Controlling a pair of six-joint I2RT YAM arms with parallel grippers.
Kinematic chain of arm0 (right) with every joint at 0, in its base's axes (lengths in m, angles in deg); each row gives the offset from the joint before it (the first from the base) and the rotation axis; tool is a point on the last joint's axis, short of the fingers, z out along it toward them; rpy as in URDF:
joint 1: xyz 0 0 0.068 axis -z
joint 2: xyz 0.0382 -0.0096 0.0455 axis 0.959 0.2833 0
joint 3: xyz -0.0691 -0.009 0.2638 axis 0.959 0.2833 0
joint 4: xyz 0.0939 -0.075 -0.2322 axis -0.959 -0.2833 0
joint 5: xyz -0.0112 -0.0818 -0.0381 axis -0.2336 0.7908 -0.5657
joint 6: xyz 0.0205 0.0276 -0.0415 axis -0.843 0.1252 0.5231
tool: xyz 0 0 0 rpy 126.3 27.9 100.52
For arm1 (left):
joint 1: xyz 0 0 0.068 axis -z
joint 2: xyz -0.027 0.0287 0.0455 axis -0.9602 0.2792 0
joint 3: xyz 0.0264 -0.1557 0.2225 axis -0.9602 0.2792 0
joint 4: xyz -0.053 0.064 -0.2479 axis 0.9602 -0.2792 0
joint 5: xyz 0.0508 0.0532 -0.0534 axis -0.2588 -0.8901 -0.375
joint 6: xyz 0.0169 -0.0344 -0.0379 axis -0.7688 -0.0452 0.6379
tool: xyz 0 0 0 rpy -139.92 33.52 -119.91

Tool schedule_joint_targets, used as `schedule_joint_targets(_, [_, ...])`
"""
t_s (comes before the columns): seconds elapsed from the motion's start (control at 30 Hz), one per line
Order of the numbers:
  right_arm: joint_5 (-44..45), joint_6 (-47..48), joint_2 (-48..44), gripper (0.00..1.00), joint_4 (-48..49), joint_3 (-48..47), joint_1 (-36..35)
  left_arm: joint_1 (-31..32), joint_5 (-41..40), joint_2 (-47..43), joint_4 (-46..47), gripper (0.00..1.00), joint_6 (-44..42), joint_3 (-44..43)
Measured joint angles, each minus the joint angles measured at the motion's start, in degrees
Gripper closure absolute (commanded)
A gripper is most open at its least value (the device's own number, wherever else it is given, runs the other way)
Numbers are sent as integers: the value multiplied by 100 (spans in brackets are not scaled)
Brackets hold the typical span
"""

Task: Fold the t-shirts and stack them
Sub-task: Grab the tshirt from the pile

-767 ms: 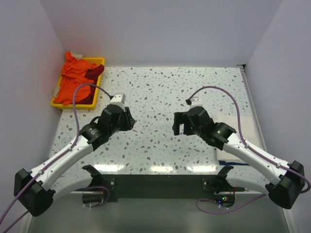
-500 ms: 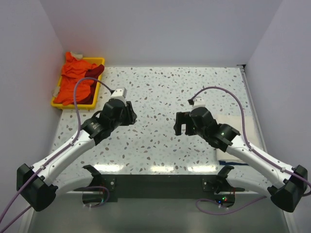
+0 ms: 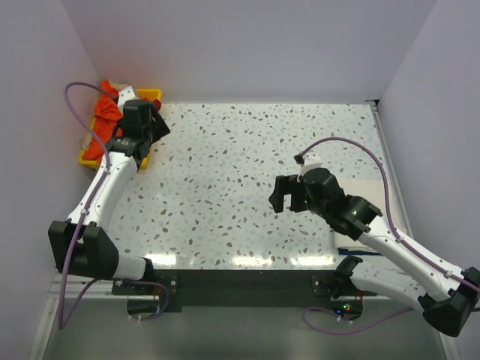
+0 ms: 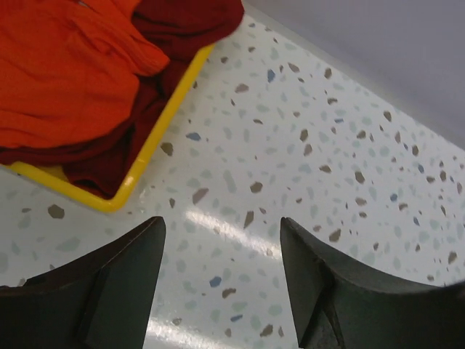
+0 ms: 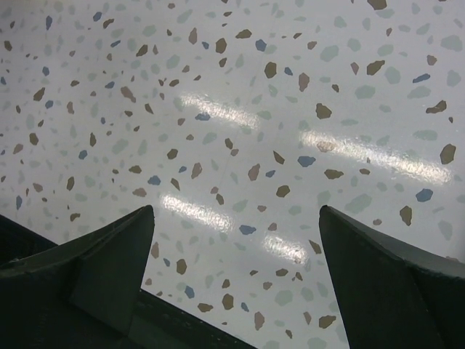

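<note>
Left end effector (image 4: 221, 240): released, jaws spread wide with nothing between them. It hovers over bare bench (image 4: 327, 145) just beside a corner of the yellow tray (image 4: 156, 138).
Right end effector (image 5: 236, 218): also released and empty, over speckled bench well apart from the tray.
Orange t-shirt (image 4: 65, 73): crumpled in the tray, on top of the heap.
Dark red t-shirt (image 4: 182, 18): beneath and beside the orange one, with one fold draped over the tray rim.
Tray position: far left corner of the bench, near the side wall.
Risk, empty close: the fingers point at bench, not cloth, so a close here would likely catch nothing.
Risk, double pick: the two shirts lie tangled, and a deep pinch could take both layers and drag them out together.
Risk, tray shift: the tray looks light, so a finger on the rim or snagged cloth could lift or slide it.
Risk, cable: the purple cable (image 3: 71, 94) loops above the tray by the wall and could catch on cloth or rim during a reach.
Risk, poor hold: a grab mid-heap would probably give a bunch that is hard to spread flat, with the right arm far from helping.
</note>
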Motion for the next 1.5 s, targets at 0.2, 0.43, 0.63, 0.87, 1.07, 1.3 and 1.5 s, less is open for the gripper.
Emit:
schedule_joint_targets(0.2, [-387,109,2,1,-79,0,0,-1036,-195,1357,87,31,4,-1086])
schedule_joint_targets(0.43, [-647,142,7,1,-94,17,0,-1775,-337,3171,-31,35,-22,-2474])
schedule_joint_targets(0.63, [-837,144,61,1,-87,129,0,-1993,-341,3963,-149,44,-111,-2920])
schedule_joint_targets(0.87, [-925,144,168,1,-68,201,0,-2190,-315,4343,-234,50,-136,-3075])
schedule_joint_targets(1.07, [-953,142,221,1,-44,203,0,-2269,-223,4500,-232,64,-208,-3082])
schedule_joint_targets(1.3, [-1058,140,319,1,31,212,0,-2341,28,4557,-162,94,-299,-3110])
schedule_joint_targets(1.5, [-1134,127,378,1,94,302,0,-2380,223,4531,-133,100,-380,-3110])
